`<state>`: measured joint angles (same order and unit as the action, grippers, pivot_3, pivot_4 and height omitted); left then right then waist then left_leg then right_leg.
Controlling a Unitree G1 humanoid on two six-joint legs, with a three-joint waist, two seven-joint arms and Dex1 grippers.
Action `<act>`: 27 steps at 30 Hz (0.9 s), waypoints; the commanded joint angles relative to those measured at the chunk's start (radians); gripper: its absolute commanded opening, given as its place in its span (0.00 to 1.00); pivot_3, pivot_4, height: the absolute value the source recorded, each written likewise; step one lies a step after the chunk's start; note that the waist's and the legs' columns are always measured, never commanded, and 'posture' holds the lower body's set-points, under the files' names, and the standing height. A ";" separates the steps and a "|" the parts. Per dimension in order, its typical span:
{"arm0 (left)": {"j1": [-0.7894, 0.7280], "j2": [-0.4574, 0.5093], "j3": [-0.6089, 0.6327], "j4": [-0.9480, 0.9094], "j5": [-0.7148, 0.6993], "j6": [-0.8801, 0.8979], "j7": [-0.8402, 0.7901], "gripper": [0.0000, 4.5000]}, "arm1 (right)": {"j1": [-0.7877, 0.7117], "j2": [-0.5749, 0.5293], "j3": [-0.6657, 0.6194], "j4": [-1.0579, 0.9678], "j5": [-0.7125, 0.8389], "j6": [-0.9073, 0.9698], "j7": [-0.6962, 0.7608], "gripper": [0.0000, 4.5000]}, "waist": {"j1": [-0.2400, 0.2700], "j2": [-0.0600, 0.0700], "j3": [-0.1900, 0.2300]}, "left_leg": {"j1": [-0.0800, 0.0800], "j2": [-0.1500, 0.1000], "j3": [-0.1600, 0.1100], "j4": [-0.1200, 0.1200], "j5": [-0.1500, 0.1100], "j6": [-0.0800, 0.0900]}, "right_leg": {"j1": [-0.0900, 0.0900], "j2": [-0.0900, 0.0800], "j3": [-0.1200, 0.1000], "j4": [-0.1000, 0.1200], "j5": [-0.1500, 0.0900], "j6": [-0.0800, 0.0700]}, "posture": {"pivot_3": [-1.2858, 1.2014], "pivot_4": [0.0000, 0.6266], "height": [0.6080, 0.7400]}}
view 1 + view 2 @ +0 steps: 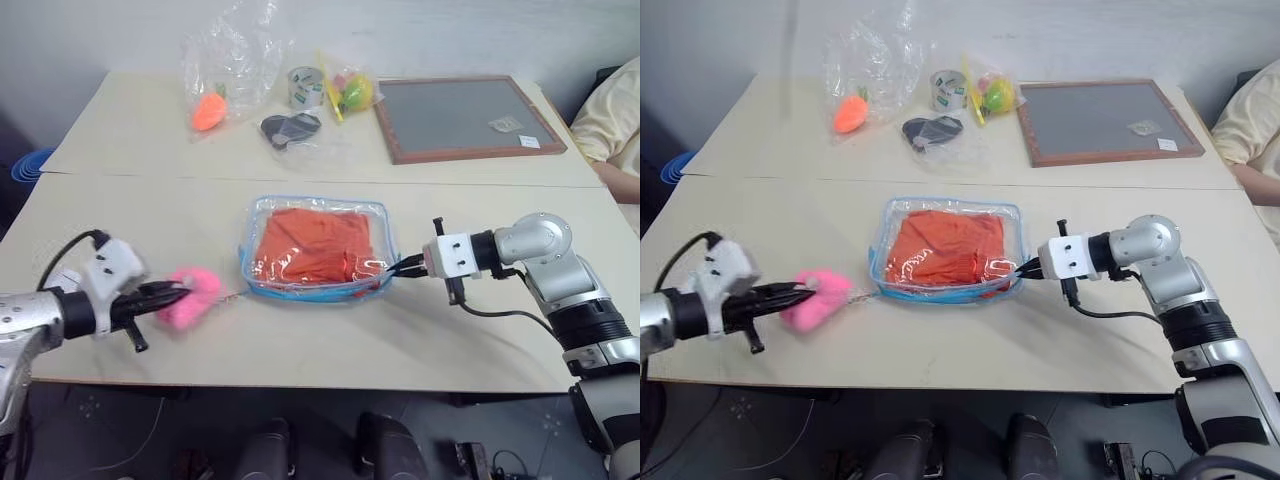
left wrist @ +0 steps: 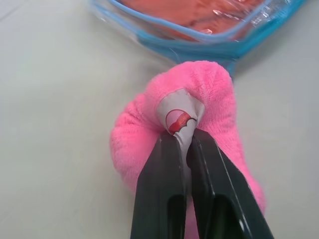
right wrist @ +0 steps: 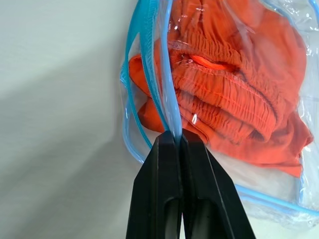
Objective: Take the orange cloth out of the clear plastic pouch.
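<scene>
Silver-grey arms, white wrist blocks (black cables looping off), slim black fingers [image 2: 164, 199]

A pink plush toy [image 1: 192, 296] is held by its tag in the left gripper. Along the far edge, an orange carrot toy [image 1: 207, 111] is sitting inside a crinkled clear bag [image 1: 232, 55], beside a tape roll [image 1: 305, 87], a dark pouch [image 1: 290, 128] and a framed grey board [image 1: 465, 117].

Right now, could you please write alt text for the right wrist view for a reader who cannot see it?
The right gripper, its two black fingers shut, pinches the light-blue edge of the clear plastic pouch. The wrinkled orange cloth lies inside the pouch, which rests on a pale table.
</scene>
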<state>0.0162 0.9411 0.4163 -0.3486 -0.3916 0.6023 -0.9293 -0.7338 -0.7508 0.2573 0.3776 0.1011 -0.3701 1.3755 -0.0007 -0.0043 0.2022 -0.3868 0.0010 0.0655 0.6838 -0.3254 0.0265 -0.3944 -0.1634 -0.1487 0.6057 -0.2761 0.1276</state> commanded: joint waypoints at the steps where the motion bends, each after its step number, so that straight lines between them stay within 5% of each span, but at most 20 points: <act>1: 0.031 -0.022 -0.025 -0.070 -0.007 -0.007 0.018 0.01 | -0.006 -0.007 -0.039 -0.017 0.024 0.028 0.002 0.00 | -0.002 0.000 0.000 | 0.000 0.000 0.000 0.000 0.000 0.000 | 0.000 0.000 0.000 0.000 0.000 0.000 | 0.52 0.24 1.00; 4: 0.046 -0.049 -0.053 -0.095 -0.009 -0.002 0.042 0.00 | -0.003 -0.004 -0.042 -0.021 0.044 0.090 0.010 0.15 | -0.002 0.000 0.000 | 0.000 0.000 0.000 -0.001 0.000 0.000 | 0.000 0.000 0.000 0.000 0.000 0.000 | 0.52 0.24 1.00; 16: 0.066 -0.001 0.142 -0.053 -0.096 0.031 0.014 0.81 | 0.139 -0.133 -0.205 -0.250 0.236 0.477 0.030 1.00 | 0.000 0.000 0.000 | 0.000 0.000 0.000 -0.001 0.000 0.000 | 0.000 0.000 0.000 0.000 0.000 0.000 | 0.52 0.24 1.00; 19: -0.018 0.056 0.192 -0.081 -0.216 0.124 -0.017 0.99 | 0.158 -0.160 -0.254 -0.327 0.299 0.613 0.015 1.00 | 0.001 0.000 0.000 | 0.000 0.001 0.000 -0.001 0.000 0.000 | 0.000 0.000 0.000 0.000 0.000 0.000 | 0.52 0.24 1.00; 21: -0.075 0.093 0.184 -0.126 -0.287 0.170 -0.031 0.99 | 0.174 -0.176 -0.273 -0.376 0.338 0.679 0.022 1.00 | 0.004 0.000 0.000 | 0.000 0.000 0.000 -0.001 0.000 0.000 | 0.000 -0.001 0.000 0.000 0.000 0.000 | 0.52 0.24 1.00; 27: -0.336 0.143 -0.340 -0.255 0.007 -0.069 -0.013 0.99 | 0.255 -0.206 -0.300 -0.579 0.489 0.910 0.016 1.00 | 0.022 0.002 -0.001 | 0.000 -0.002 0.001 -0.001 -0.001 0.000 | 0.000 -0.002 0.001 0.000 0.000 0.000 | 0.52 0.24 1.00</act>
<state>-0.3005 1.0902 0.1873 -0.5993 -0.4958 0.6187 -0.9423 -0.4932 -0.9334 -0.0090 -0.1481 0.5537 0.5066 1.3927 0.0209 -0.0022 0.2014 -0.3864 -0.0013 0.0674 0.6830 -0.3262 0.0267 -0.3945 -0.1649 -0.1472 0.6055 -0.2759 0.1279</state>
